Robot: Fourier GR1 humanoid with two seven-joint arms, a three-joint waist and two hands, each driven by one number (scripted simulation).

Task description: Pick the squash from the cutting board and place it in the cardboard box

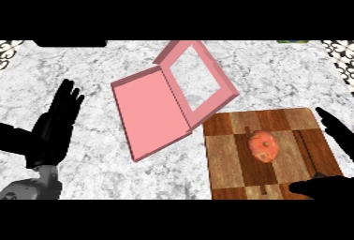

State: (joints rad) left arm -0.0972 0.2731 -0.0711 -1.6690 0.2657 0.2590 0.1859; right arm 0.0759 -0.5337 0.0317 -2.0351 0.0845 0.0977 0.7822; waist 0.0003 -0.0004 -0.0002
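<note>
You have a marbled grey-and-white counter (pixel 83 183) spreading across the whole scene, its veining running from the near edge to the far edge. At the far left corner you see a patch of black-and-white lattice pattern (pixel 12 47), and a matching patch (pixel 339 48) sits at the far right corner. Along the far edge, left of centre, a flat dark shape (pixel 69 43) lies against the counter's boundary; you cannot tell what it is. Toward the far right, a small green sliver (pixel 294 41) shows, too little to identify.
</note>
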